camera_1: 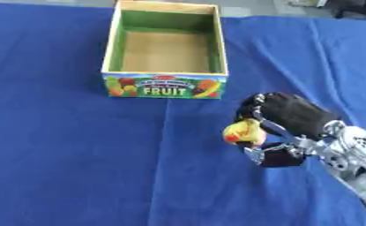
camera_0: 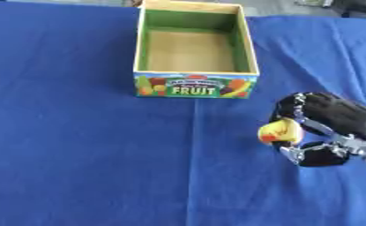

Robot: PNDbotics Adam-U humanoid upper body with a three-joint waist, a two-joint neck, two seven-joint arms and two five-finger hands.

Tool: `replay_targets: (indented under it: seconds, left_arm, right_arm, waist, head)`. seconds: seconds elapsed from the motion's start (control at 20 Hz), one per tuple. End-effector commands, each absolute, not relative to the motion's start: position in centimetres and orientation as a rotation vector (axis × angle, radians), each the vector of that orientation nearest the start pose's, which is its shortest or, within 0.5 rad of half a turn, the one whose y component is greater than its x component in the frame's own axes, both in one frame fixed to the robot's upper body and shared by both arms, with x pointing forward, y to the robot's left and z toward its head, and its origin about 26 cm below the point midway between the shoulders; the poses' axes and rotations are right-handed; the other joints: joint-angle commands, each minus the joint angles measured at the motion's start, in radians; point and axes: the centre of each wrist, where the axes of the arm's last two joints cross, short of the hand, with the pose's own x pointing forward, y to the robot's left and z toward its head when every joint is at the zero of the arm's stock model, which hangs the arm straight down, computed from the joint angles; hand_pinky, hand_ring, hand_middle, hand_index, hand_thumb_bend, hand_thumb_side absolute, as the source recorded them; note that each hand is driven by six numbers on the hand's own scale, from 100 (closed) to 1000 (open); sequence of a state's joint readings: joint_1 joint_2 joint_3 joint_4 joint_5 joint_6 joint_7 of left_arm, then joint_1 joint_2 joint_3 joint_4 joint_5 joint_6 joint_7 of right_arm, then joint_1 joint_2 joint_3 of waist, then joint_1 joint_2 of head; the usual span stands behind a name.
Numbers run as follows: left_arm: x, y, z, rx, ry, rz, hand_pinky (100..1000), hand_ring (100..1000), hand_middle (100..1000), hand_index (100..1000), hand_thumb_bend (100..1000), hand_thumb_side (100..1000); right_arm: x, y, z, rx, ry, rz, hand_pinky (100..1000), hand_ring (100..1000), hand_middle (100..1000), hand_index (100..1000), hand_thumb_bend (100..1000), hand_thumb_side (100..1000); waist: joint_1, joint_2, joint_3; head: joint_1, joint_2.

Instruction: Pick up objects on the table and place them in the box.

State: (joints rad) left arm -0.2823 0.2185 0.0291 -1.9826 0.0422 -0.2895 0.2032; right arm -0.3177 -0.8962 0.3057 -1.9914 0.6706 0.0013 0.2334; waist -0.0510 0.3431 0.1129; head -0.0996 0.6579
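Left eye view: right hand, black with silver joints, at right of frame, fingers and thumb curled round small yellow-and-red rounded fruit above blue-cloth tabletop. Open wooden box with green inner walls and "FRUIT" label at upper centre, apart from hand.

My right hand reaches in from the lower right, its silver wrist and forearm trailing back toward that corner. My black fingers arch over the top and my thumb curls underneath, pinching something small between them. My left hand just shows at the left edge of the left eye view.
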Motion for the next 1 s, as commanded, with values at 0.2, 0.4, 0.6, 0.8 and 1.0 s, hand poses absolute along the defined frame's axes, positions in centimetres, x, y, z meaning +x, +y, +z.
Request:
replay_targets:
  seconds: [0.2,0.4,0.6,0.8,1.0]
  left_arm:
    - [29.9,25.2,19.2,0.098,-2.584,-0.007,449,574,565,790,100,963]
    - [29.9,25.2,19.2,0.094,-2.585,-0.008,449,574,565,790,100,962]
    - [29.9,25.2,19.2,0.088,-2.585,-0.014,448,574,566,789,100,959]
    - [29.9,25.1,19.2,0.08,-2.582,-0.022,448,575,566,789,100,961]
    - [29.9,25.0,19.2,0.072,-2.581,-0.031,449,575,567,789,100,960]
  right_arm:
    - [29.4,-28.8,26.0,-1.147,-1.833,1.588,521,488,479,507,100,198]
    - [29.5,-28.7,28.9,-1.214,-1.905,1.521,517,479,470,481,100,198]
    - [29.5,-27.7,31.6,-1.24,-1.978,1.47,504,469,464,485,100,198]
    - [29.4,-26.1,33.9,-1.229,-2.029,1.451,505,461,457,479,100,199]
    - [30.0,-24.4,35.9,-1.205,-2.068,1.398,498,455,454,474,100,199]
  waist:
    - [0.001,-0.026,0.006]
    - [0.002,-0.026,0.015]
    - [0.003,-0.027,0.025]
    - [0.003,-0.027,0.03]
    - [0.002,-0.029,0.036]
  head:
    - [-0.007,0.0]
    - [-0.018,0.0]
    - [-0.029,-0.005]
    - [-0.038,-0.007]
    - [-0.056,-0.003]
